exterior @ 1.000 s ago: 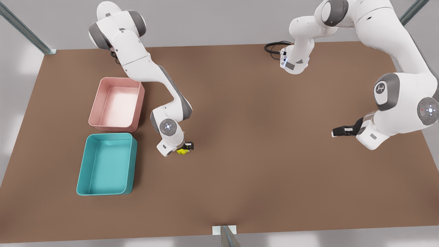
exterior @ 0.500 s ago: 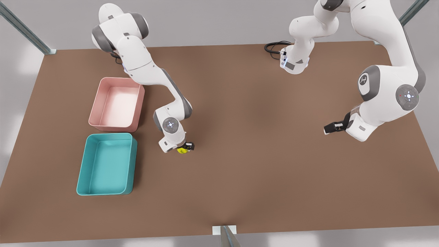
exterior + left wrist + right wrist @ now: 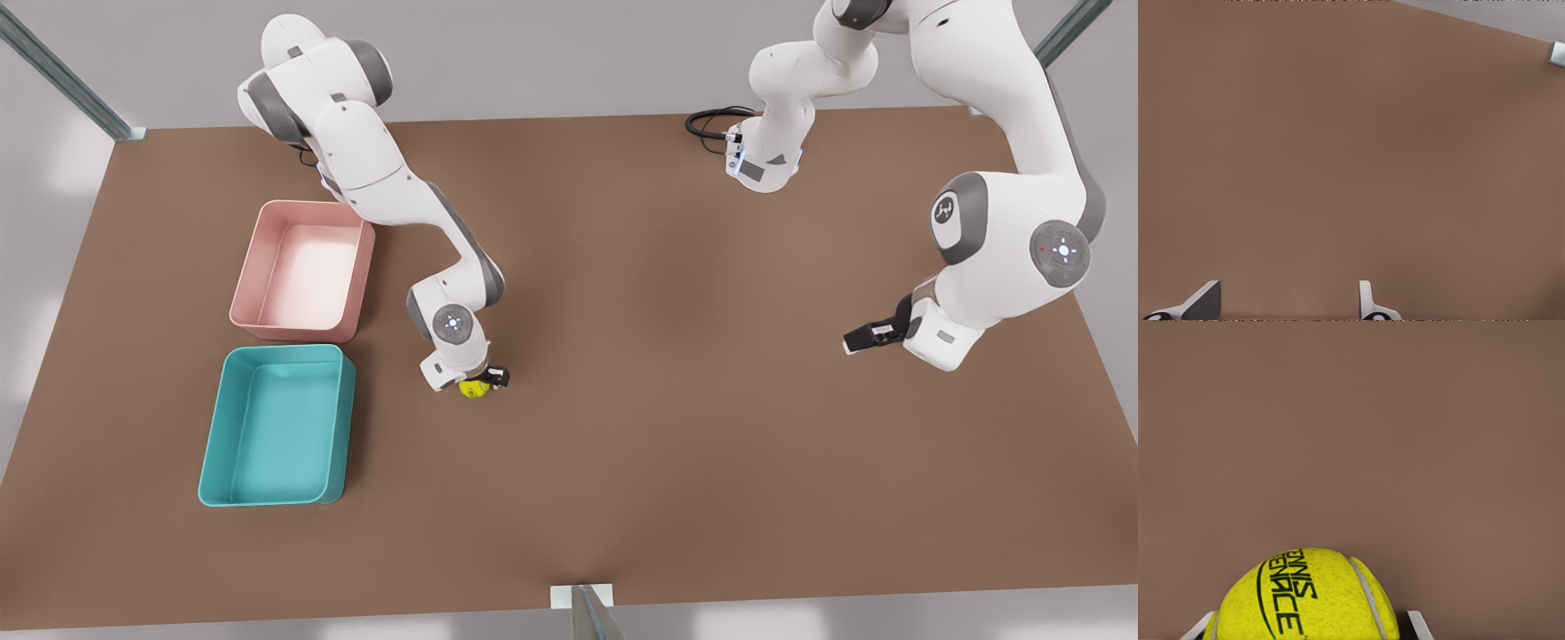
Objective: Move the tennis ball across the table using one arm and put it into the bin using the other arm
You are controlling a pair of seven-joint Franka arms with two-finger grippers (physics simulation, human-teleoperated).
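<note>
Tennis ball [image 3: 474,388]: yellow-green, at the worktop [image 3: 622,293] surface, just beside the teal bin [image 3: 276,427] on the front view's right side, apart from it.
Right claw [image 3: 484,380]: fingers pressed against both sides of the ball, pinching it.
Left claw [image 3: 861,339]: fingers spread, nothing between them, hanging over bare worktop at the front view's right.
Right wrist view: black lettering on the ball [image 3: 1305,597], partly readable as "TENNIS".
Front view: pink bin [image 3: 302,269] directly behind the teal bin.
</note>
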